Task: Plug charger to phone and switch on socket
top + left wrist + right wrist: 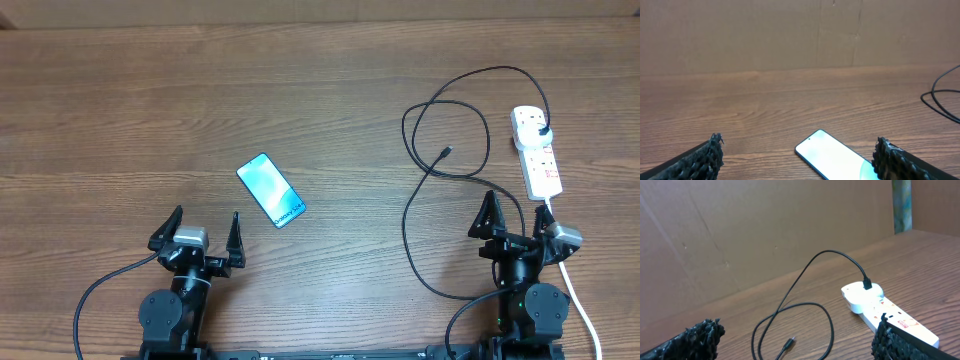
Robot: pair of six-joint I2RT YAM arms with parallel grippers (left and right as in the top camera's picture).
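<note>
The phone (271,190) lies flat on the wooden table, left of centre, with its teal screen up; in the left wrist view it (832,157) lies just ahead between my fingers. The black charger cable (447,120) loops at the right, its connector tip (445,152) loose on the table and its plug (541,131) seated in the white socket strip (537,152). The right wrist view shows the tip (789,343), the plug (867,285) and the strip (890,315). My left gripper (205,232) is open and empty near the front edge. My right gripper (517,218) is open and empty, below the strip.
The strip's thick white cord (580,300) runs past my right arm toward the front edge. A brown cardboard wall (790,35) stands behind the table. A black arm cable (100,295) trails at the front left.
</note>
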